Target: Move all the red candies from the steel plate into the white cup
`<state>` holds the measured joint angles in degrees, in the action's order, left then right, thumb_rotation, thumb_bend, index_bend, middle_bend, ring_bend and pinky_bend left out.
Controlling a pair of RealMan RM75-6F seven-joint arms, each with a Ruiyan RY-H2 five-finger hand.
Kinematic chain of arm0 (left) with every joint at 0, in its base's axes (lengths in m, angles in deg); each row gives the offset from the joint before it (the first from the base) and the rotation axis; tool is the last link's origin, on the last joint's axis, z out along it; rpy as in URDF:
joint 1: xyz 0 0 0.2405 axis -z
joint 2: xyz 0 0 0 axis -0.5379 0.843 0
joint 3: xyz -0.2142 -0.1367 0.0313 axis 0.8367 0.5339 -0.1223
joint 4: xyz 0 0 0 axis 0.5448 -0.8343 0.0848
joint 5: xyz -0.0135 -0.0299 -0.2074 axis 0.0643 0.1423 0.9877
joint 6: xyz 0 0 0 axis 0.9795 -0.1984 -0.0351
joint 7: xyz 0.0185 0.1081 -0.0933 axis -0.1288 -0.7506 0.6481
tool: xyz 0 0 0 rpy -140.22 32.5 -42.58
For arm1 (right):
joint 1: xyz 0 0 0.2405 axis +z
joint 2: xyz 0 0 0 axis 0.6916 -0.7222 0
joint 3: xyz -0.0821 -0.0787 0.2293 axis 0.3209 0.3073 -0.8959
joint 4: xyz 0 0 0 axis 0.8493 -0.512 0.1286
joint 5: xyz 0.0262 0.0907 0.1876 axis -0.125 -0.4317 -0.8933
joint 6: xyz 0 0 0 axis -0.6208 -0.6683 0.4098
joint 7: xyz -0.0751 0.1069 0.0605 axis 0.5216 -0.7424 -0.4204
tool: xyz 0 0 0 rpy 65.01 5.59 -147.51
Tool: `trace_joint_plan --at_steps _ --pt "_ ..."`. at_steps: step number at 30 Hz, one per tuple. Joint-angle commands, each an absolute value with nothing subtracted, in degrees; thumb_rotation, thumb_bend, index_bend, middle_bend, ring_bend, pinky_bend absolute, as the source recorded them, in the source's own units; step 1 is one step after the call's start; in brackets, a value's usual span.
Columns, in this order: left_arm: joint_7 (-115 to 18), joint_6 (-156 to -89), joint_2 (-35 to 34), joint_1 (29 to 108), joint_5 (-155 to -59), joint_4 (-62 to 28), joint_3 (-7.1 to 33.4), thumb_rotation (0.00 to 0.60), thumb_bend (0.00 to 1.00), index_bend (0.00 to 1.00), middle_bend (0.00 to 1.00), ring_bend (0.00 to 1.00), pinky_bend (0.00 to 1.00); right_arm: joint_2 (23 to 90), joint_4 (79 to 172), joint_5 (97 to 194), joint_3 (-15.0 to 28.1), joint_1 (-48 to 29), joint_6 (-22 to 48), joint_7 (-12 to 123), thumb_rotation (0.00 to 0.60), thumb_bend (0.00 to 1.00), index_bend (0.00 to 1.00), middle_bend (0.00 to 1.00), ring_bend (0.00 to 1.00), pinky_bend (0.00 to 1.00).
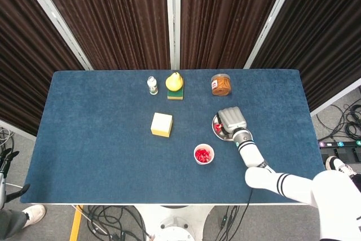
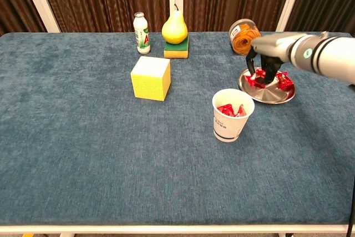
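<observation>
Where candies (image 2: 279, 81) lie, jar (image 2: 244, 36) behind.

yellow block (image 2: 150, 78), small bottle (image 2: 142, 25), pear (image 2: 175, 26) on sponge (image 2: 176, 51), perhaps a snack jar (image 2: 244, 36).

**Colours on the desk**

The desk (image 2: 83, 154) is showing deep blue cloth. Red candies (image 2: 283, 80) are glinting on the silver steel plate (image 2: 272, 97), and more red is showing inside the white cup (image 2: 230, 120), which is wearing dark print. At upper centre, a yellow pear (image 2: 175, 28) is sitting on a green-and-yellow sponge (image 2: 176, 48); the block (image 2: 150, 77) is showing pale yellow. The robot hand (image 2: 266, 59) is showing grey with black fingers (image 2: 270, 73).
</observation>
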<state>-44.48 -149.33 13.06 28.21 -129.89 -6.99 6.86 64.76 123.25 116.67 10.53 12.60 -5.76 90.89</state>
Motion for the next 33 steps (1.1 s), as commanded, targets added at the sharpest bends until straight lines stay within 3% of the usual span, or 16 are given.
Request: trace_joint_plan --at_steps 1,8,18,28,33 --pt "-44.75 -149.42 13.16 28.32 -130.07 -6.69 6.91 0.6 0.0 0.22 0.21 0.21 0.2 54.58 138.91 126.66 8.64 8.45 -1.13 83.86 0.6 0.35 0.64 1.0 1.0 1.0" --pt "-45.48 -149.94 13.49 28.37 -130.55 -5.79 6.95 0.6 0.0 0.22 0.21 0.21 0.2 48.37 151.09 138.58 9.45 5.97 -1.85 77.75 0.6 0.35 0.64 1.0 1.0 1.0" --pt "-45.33 -150.18 13.48 27.94 -130.4 -5.8 6.7 0.6 0.0 0.22 0.21 0.21 0.2 51.88 149.87 139.63 11.75 7.21 -4.15 79.54 0.6 0.34 0.56 1.0 1.0 1.0" --pt "-45.09 -150.17 13.27 28.07 -130.49 -6.17 6.83 0.6 0.0 0.22 0.21 0.21 0.2 51.19 150.48 138.67 12.88 7.78 -5.52 80.29 0.6 0.33 0.33 1.0 1.0 1.0" --pt "-45.1 -150.17 13.28 28.0 -130.39 -6.13 6.83 0.6 0.0 0.22 0.21 0.21 0.2 49.84 150.86 139.11 11.99 7.1 -3.85 78.89 0.6 0.33 0.31 1.0 1.0 1.0"
